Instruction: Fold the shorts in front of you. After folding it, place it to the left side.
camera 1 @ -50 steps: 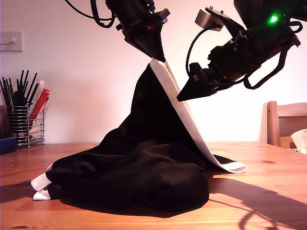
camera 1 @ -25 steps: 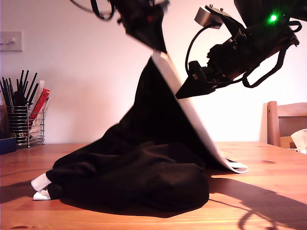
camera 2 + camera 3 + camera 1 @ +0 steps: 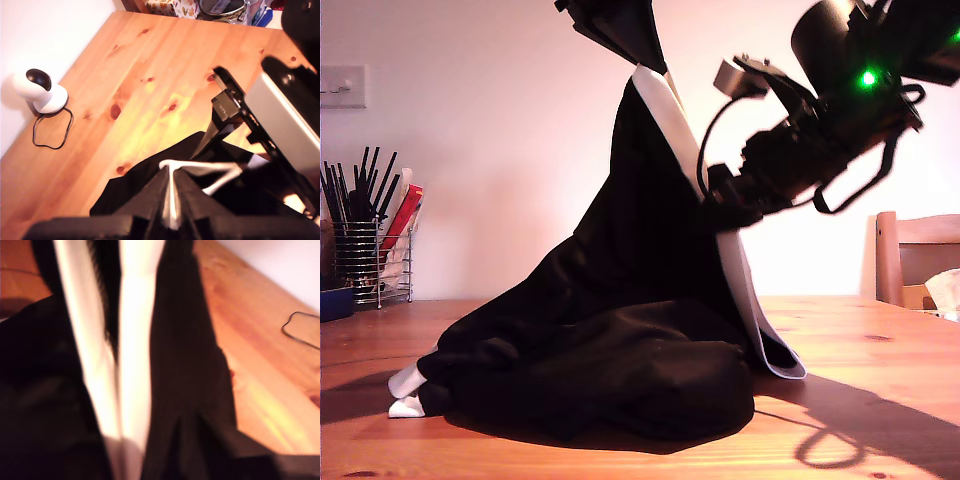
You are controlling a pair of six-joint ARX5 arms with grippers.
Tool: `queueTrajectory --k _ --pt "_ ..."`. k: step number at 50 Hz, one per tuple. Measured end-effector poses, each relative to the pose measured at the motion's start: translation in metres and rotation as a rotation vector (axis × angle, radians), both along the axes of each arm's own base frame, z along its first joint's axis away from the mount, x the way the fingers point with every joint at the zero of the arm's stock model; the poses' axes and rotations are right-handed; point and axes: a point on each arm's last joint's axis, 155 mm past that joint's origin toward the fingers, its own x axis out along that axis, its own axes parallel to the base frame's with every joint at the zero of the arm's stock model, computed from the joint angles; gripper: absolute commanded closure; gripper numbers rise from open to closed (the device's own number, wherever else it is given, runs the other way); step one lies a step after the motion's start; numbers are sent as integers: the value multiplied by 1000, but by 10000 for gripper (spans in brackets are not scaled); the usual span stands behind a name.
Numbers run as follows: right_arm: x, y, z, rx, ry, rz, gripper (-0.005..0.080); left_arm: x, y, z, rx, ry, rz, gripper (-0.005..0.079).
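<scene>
Jaws of first gripper pinch white band, hoisting shorts high above table; bulk heaped below. Second gripper presses band mid-length; its jaw state unclear.

The shorts lie heaped mid-desk; a utensil holder stands behind at the exterior view's left, a chair at its right.

Black white-banded shorts hoisted, peaked, bottom heaped.
</scene>
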Motion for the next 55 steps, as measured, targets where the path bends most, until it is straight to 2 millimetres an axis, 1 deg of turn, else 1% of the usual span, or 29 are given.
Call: queueTrajectory --k 4,8,15,17,20,25,26,29,34,39,44,45,47,48,51,52,55 --pt "6 1 11 2 -15 -6 765 -4 3 -6 19 23 0 766" --pt "12 -1 19 -13 -10 -28 765 -5 4 -7 23 29 0 766" --pt "16 -8 22 -104 14 -34 765 0 9 -7 23 29 13 755" --pt "15 -10 21 -131 20 -33 765 2 11 -7 23 29 20 730" --pt "17 -16 19 -167 18 -40 765 5 15 -7 22 29 30 668" --pt "16 -25 10 -213 33 -50 765 13 25 -7 21 30 55 495" --pt "15 -26 9 -218 35 -49 765 15 27 -7 21 30 61 472" --pt "16 -29 8 -227 38 -51 765 20 34 -7 18 32 77 434" --pt "18 -33 8 -232 36 -57 765 28 46 -7 16 38 105 418" --pt "19 -36 7 -237 34 -65 765 36 65 -12 11 73 162 418" --pt "20 -39 7 -238 34 -71 765 34 90 -26 12 177 241 418" --pt "20 -39 7 -238 34 -72 765 33 98 -30 -24 243 309 418" --pt "20 -39 7 -238 33 -71 765 29 111 -39 -22 309 334 418" --pt "20 -39 7 -238 34 -72 765 27 118 -43 -60 375 393 418" --pt "21 -39 8 -237 30 -72 765 23 140 -56 -63 476 442 418" --pt "21 -39 8 -236 29 -72 765 24 149 -60 -89 528 503 418" --pt "22 -38 10 -234 23 -73 765 26 164 -73 -128 634 563 418"
